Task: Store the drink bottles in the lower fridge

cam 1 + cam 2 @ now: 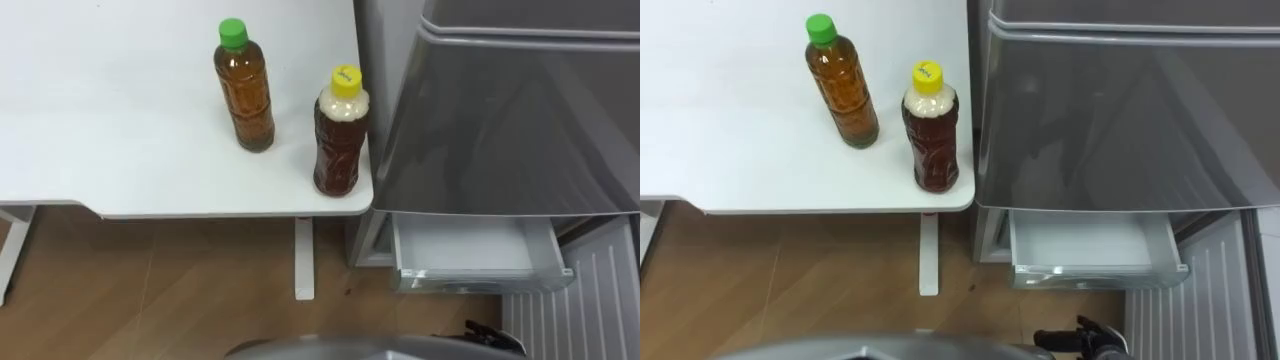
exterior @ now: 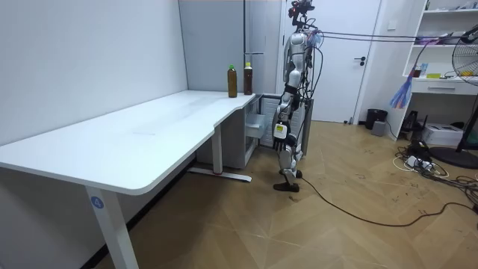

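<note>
Taking the robot's facing as 12 o'clock, the nearest item is a dark fingered shape at 5 o'clock on the lower edge of the eye views, apparently the right hand (image 1: pixel 1085 338); it is open. The left hand (image 2: pixel 280 137) hangs beside the thigh in the room view, too small to read. At 1 o'clock, low down, the lower drawer (image 1: pixel 470 250) of the fridge (image 1: pixel 520 120) stands pulled out. Both drinks are on the white table (image 1: pixel 100 150), neither one held. The yellow-capped bottle (image 1: pixel 340 135) is at 12 o'clock, upright, just beside the table corner next to the fridge. The green-capped bottle (image 1: pixel 245 90) is at 11 o'clock, further in. Hazard: the yellow-capped bottle is tall and close to the edge, so a sideways brush during a reach would probably tip it to the floor. The fridge body overhangs the drawer and could catch a bottle lowered upright. The eye views show the drawer's white interior and the cap colours. The room view shows the robot standing upright at the table's far end.
</note>
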